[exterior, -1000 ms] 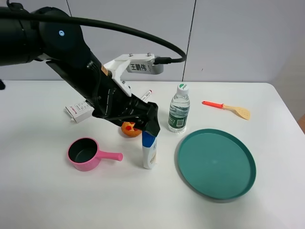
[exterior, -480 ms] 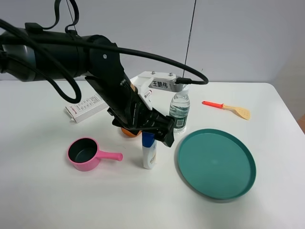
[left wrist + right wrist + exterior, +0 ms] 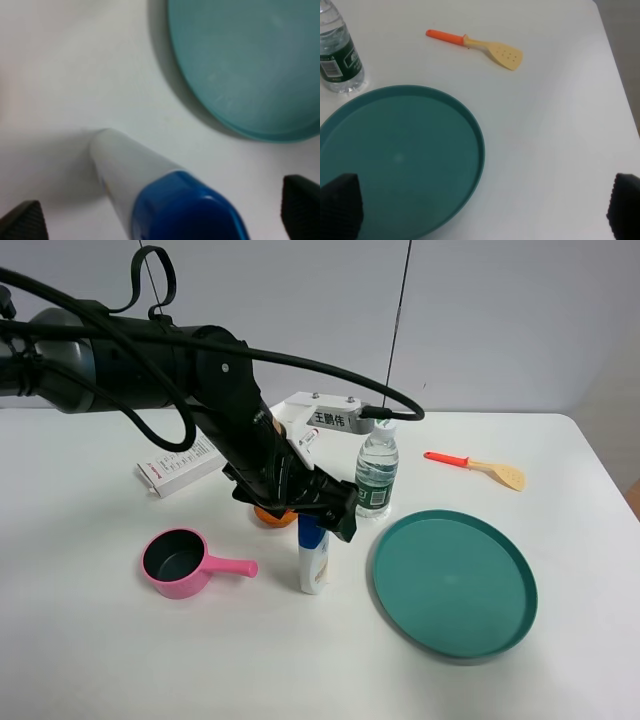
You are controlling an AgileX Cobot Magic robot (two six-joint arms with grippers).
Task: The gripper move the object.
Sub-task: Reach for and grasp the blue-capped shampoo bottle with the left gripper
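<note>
The white shampoo bottle (image 3: 314,562) with a blue flip cap stands upright just left of the teal plate. My left gripper (image 3: 326,512) hangs right over its cap. In the left wrist view the bottle (image 3: 130,175) shows from above, its blue cap between the two black fingertips (image 3: 22,222), which stand wide apart; the left gripper (image 3: 160,215) is open and not touching the cap. My right gripper (image 3: 482,207) is open and empty off to the near right of the plate; it does not show in the exterior view.
A teal plate (image 3: 455,580) lies to the right. A clear water bottle (image 3: 375,475) stands behind the shampoo. There are also an orange-handled spatula (image 3: 478,468) at the back right, a pink pot (image 3: 180,562) on the left, a white box (image 3: 180,465), and an orange item (image 3: 272,516) under the arm.
My left arm turned its wrist and came lower over the bottle's cap. The shampoo bottle has not moved.
</note>
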